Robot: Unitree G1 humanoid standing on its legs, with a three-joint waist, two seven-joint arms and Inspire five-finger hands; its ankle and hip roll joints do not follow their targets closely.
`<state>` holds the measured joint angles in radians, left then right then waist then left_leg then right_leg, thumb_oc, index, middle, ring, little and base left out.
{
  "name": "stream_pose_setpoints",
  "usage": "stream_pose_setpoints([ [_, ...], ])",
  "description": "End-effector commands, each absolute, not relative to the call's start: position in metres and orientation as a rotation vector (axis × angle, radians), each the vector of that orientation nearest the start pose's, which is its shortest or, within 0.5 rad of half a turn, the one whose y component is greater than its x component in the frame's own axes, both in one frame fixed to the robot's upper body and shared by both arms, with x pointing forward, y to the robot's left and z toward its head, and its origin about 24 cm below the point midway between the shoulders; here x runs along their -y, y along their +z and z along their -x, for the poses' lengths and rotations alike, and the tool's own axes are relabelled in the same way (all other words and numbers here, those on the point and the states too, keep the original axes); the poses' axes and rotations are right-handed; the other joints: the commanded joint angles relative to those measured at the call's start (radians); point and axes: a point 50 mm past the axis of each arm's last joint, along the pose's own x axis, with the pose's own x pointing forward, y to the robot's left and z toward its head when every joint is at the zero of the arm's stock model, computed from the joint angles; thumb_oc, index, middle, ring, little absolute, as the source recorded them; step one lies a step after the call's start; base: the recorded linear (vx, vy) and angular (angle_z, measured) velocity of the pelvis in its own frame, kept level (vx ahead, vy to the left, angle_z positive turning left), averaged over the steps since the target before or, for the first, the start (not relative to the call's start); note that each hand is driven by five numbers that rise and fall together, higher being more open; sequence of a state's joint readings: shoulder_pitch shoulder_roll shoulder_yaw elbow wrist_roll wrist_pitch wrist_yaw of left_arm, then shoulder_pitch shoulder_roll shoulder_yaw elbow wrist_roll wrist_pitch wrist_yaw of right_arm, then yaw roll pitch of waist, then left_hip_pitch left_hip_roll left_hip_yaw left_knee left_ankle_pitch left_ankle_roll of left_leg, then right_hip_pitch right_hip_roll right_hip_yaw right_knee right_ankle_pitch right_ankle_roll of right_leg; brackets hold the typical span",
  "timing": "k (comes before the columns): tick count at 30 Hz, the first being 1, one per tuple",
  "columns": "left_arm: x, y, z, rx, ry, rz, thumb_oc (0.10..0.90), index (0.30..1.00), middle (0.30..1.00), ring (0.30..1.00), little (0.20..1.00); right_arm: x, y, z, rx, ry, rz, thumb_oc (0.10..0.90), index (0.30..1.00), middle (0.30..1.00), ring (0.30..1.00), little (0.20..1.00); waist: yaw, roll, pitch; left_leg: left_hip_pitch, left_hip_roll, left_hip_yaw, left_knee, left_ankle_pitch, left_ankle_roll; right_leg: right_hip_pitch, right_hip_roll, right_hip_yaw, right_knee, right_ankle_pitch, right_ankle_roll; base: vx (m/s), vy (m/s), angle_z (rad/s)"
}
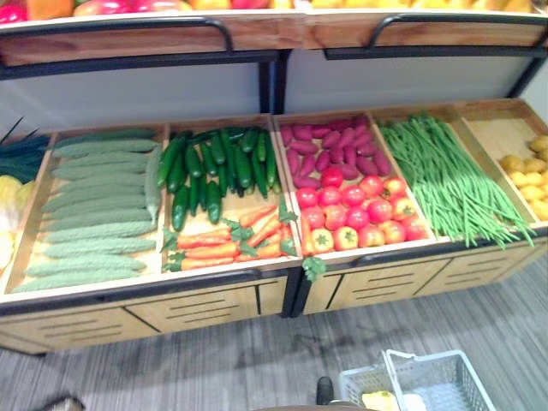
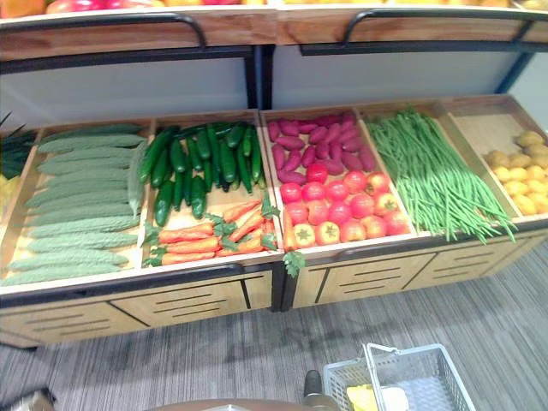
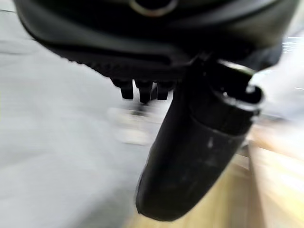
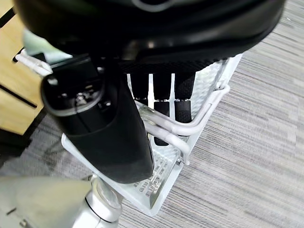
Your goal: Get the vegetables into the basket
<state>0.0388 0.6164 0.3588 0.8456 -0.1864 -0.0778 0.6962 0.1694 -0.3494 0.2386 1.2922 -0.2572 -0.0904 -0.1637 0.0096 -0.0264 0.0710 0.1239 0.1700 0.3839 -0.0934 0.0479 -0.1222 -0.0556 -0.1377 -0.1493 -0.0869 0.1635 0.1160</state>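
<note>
A wooden produce stand holds pale green gourds (image 1: pixel 94 205), dark cucumbers (image 1: pixel 214 167), carrots (image 1: pixel 227 240), purple sweet potatoes (image 1: pixel 330 150), tomatoes (image 1: pixel 360 214) and green beans (image 1: pixel 445 180). A light grey plastic basket (image 1: pixel 445 377) hangs low at the right, above the floor, with a yellow item (image 1: pixel 379 400) inside it. In the right wrist view my right hand (image 4: pixel 104 133) has its fingers hooked round the basket's handle (image 4: pixel 199 121). My left hand (image 3: pixel 190 156) hangs over the floor beside the stand, fingers relaxed, holding nothing.
Yellow round produce (image 1: pixel 531 175) fills part of the far right bin. An upper shelf (image 1: pixel 257 30) with a black rail overhangs the back of the stand. Grey striped carpet (image 1: pixel 214 360) lies between me and the stand's front edge (image 1: pixel 145 291).
</note>
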Motion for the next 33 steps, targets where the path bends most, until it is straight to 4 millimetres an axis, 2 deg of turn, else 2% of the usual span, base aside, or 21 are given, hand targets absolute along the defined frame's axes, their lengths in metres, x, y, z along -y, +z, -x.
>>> stream_pose_setpoints([
  [1,-0.436,0.069,-0.17,-0.188,1.227,-1.014,0.9,1.0,1.0,1.0,1.0,0.274,-0.157,-0.028,-1.274,0.029,0.716,0.4,0.3,0.3,0.3,0.3,-0.039,-0.019,0.04,-0.034,0.001,-0.041,0.006,0.056,-0.025,0.094,-0.067,-0.026,0.007,-0.018,0.094,0.0,0.011,0.12],
  [3,-0.427,0.08,-0.183,-0.14,1.077,-1.204,0.9,1.0,1.0,1.0,1.0,0.278,-0.155,-0.031,-1.266,0.021,0.718,0.4,0.3,0.3,0.3,0.3,-0.046,-0.018,0.041,-0.034,-0.003,-0.041,0.006,0.053,-0.023,0.093,-0.071,-0.026,0.006,-0.013,0.097,-0.02,0.02,0.1],
  [4,-0.427,0.079,-0.185,-0.157,1.052,-1.238,0.9,1.0,1.0,1.0,1.0,0.28,-0.154,-0.032,-1.267,0.019,0.727,0.4,0.3,0.3,0.3,0.3,-0.047,-0.017,0.04,-0.034,-0.005,-0.04,0.006,0.051,-0.022,0.092,-0.073,-0.025,0.006,-0.011,0.099,0.0,0.0,0.0],
  [5,-0.416,0.092,-0.2,-0.071,0.96,-1.288,0.9,1.0,1.0,1.0,1.0,0.28,-0.154,-0.035,-1.258,0.022,0.73,0.4,0.3,0.3,0.3,0.3,-0.051,-0.016,0.041,-0.031,-0.007,-0.039,0.006,0.047,-0.021,0.093,-0.077,-0.023,0.005,-0.008,0.102,-0.01,0.029,-0.03],
  [7,-0.402,0.101,-0.214,0.004,0.824,-1.36,0.9,1.0,1.0,1.0,1.0,0.284,-0.152,-0.04,-1.239,0.019,0.74,0.4,0.3,0.3,0.3,0.3,-0.058,-0.014,0.038,-0.032,-0.009,-0.035,0.006,0.045,-0.02,0.088,-0.081,-0.018,0.005,0.0,0.104,-0.01,0.031,-0.04],
  [9,-0.399,0.095,-0.22,-0.02,0.745,-1.362,0.9,1.0,1.0,1.0,1.0,0.286,-0.15,-0.045,-1.225,0.025,0.749,0.4,0.3,0.3,0.3,0.3,-0.068,-0.013,0.037,-0.031,-0.01,-0.03,0.006,0.043,-0.02,0.086,-0.084,-0.012,0.005,0.005,0.106,-0.01,0.034,-0.02],
  [12,-0.379,0.102,-0.244,0.029,0.5,-1.352,0.9,1.0,1.0,1.0,1.0,0.292,-0.146,-0.053,-1.199,0.038,0.768,0.4,0.3,0.3,0.3,0.3,-0.089,-0.01,0.035,-0.026,-0.012,-0.02,0.006,0.04,-0.02,0.08,-0.086,0.002,0.002,0.012,0.108,0.0,0.038,-0.08],
  [16,-0.375,0.106,-0.25,0.039,0.447,-1.341,0.9,1.0,1.0,1.0,1.0,0.291,-0.145,-0.056,-1.179,0.05,0.775,0.4,0.3,0.3,0.3,0.3,-0.095,-0.012,0.033,-0.023,-0.012,-0.013,0.006,0.038,-0.02,0.075,-0.085,0.009,0.002,0.014,0.109,0.01,0.015,-0.13],
  [19,-0.366,0.114,-0.264,0.04,0.341,-1.314,0.9,1.0,1.0,1.0,1.0,0.297,-0.143,-0.056,-1.181,0.058,0.787,0.4,0.3,0.3,0.3,0.3,-0.112,-0.012,0.032,-0.019,-0.01,-0.002,0.006,0.035,-0.021,0.066,-0.083,0.023,0.0,0.016,0.11,0.01,0.02,-0.08],
  [25,-0.361,0.124,-0.279,0.065,0.328,-1.291,0.9,1.0,1.0,1.0,1.0,0.295,-0.144,-0.057,-1.184,0.076,0.79,0.4,0.3,0.3,0.3,0.3,-0.126,-0.016,0.034,-0.019,-0.008,0.008,0.006,0.033,-0.019,0.054,-0.079,0.04,0.001,0.017,0.11,0.01,0.01,-0.09],
  [33,-0.359,0.125,-0.287,0.033,0.293,-1.314,0.9,1.0,1.0,1.0,1.0,0.296,-0.143,-0.058,-1.186,0.089,0.802,0.4,0.3,0.3,0.3,0.3,-0.135,-0.013,0.039,-0.017,-0.008,0.013,0.006,0.032,-0.019,0.048,-0.078,0.05,0.002,0.017,0.109,0.0,0.002,-0.01],
])
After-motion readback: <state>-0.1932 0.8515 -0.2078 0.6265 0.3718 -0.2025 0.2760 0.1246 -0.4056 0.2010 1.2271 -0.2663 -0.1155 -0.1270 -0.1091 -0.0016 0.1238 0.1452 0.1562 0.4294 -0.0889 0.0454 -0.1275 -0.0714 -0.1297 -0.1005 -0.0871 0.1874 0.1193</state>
